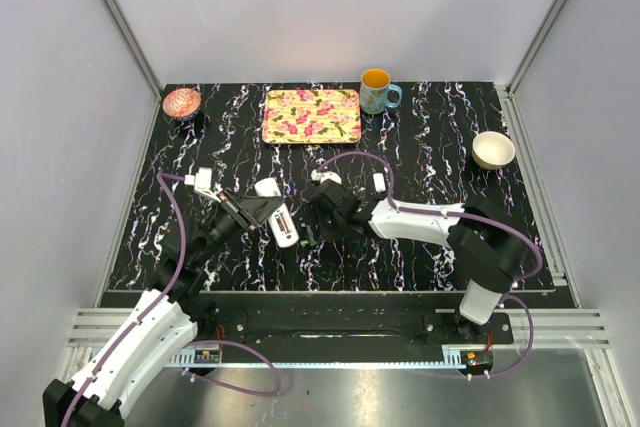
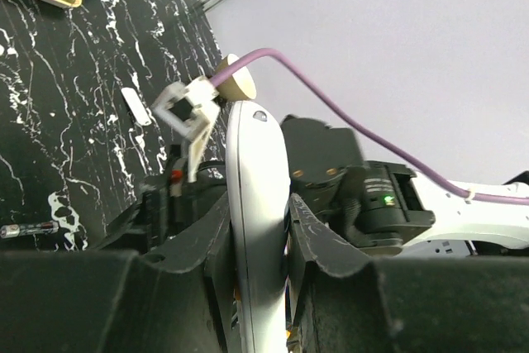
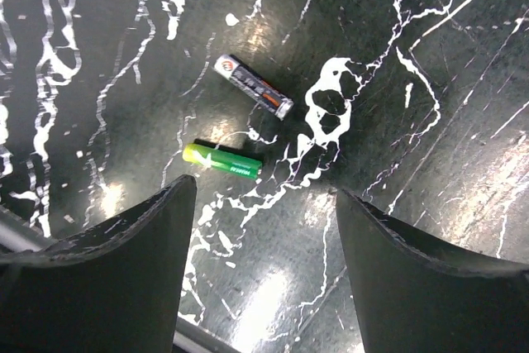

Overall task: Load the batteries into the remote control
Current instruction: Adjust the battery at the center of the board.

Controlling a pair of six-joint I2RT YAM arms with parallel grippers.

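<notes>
Our left gripper [image 2: 258, 214] is clamped on the slim white plastic remote control [image 2: 256, 146], gripping it partway along its length. Our right gripper [image 3: 264, 194] hangs spread wide and empty over the small green battery [image 3: 221, 161] and the dark reddish battery [image 3: 254, 87], which lie close together but apart on the black marbled table [image 1: 440, 247]. Neither battery is loaded, so we judge both picks and insertions remain.

The left tool [image 2: 260, 222] clamps the white remote control [image 2: 256, 163] edge-on between its 2 black fingers [image 2: 207, 241]. On the black marbled bench [image 2: 66, 130] lie 1 battery [image 2: 29, 229] at the left edge and a small white cover piece [image 2: 136, 106] farther off. A purple cable [image 2: 331, 113] arcs behind the remote control.
</notes>
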